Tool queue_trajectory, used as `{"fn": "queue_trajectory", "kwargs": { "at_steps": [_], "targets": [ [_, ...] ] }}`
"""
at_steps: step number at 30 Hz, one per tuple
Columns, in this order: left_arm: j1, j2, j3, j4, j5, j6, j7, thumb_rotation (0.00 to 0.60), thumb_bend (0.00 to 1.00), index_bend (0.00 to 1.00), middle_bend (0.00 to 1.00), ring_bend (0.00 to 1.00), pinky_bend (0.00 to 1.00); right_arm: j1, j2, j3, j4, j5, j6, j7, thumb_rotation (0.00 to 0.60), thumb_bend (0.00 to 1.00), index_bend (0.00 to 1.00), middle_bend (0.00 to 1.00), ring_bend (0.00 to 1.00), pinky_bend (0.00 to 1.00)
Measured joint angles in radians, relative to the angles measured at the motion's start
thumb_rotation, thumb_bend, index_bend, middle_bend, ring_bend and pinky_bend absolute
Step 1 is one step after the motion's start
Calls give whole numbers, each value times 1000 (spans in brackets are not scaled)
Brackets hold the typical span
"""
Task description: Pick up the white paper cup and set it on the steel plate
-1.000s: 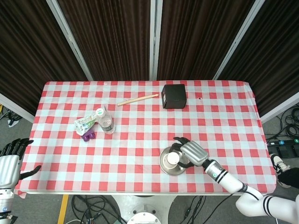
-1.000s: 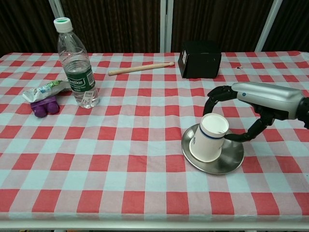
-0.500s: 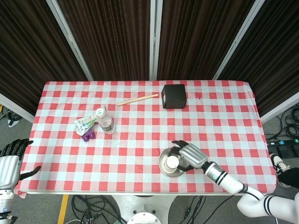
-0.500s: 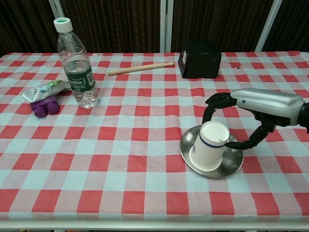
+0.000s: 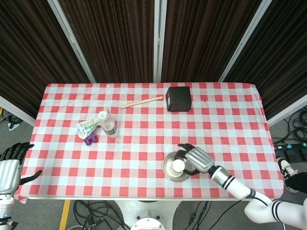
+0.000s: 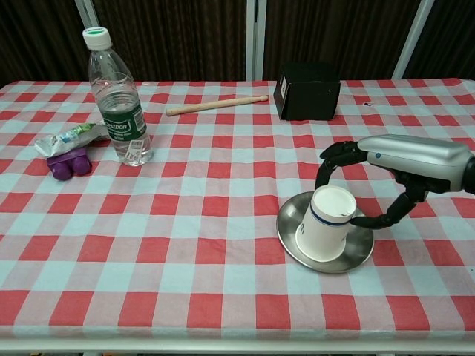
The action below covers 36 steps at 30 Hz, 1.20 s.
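Observation:
The white paper cup (image 5: 178,166) (image 6: 326,222) stands mouth down on the steel plate (image 5: 167,167) (image 6: 358,256), leaning slightly, near the table's front edge. My right hand (image 5: 197,159) (image 6: 401,156) reaches in from the right and cups it. Its fingers arch over the far side and its thumb touches the cup's right side. My left hand (image 5: 9,165) hangs past the table's front left corner with fingers spread and nothing in it; only the head view shows it.
A water bottle (image 5: 109,125) (image 6: 119,100) stands at the left, beside a crumpled packet (image 5: 86,125) (image 6: 70,137) and a purple object (image 5: 90,139) (image 6: 68,163). A black box (image 5: 178,98) (image 6: 307,90) and a wooden stick (image 5: 141,102) (image 6: 217,104) lie at the back.
The right hand, cup and plate have shifted slightly toward the front edge, then the cup edged right a little. The left hand has not moved.

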State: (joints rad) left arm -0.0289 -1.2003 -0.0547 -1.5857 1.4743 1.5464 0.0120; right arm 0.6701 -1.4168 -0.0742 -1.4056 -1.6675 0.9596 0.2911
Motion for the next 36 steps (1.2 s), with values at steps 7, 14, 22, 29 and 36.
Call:
{"fn": "queue_trajectory", "kwargs": {
  "at_steps": [7,14,22,29,36],
  "targets": [
    [3,1,0,-1,2,5,1,600,107,204,162,117,163,-5,-44,67,63,87,5,-67,600,312,543,295,72,118],
    [5,1,1,-2,1,6,2,600,107,204,162,116,163,-8,-17,22,6,18,26,-45,600,313,543,297,71,114],
    [4,2,0,-4,4,7,3,600,107,204,162,116,163,-7,-34,51,38,66,21,-115,600,313,542,293,72,114],
    [8,0,1,-1,2,10,-1,600,107,204,162,116,164,-2,-24,31,12,38,14,-79,600,317,541,297,72,111],
    [9,-1,2,1,3,10,-2,600,107,204,162,116,163,-1,-28,42,37,66,9,-73,600,316,541,294,71,111]
  ]
}}
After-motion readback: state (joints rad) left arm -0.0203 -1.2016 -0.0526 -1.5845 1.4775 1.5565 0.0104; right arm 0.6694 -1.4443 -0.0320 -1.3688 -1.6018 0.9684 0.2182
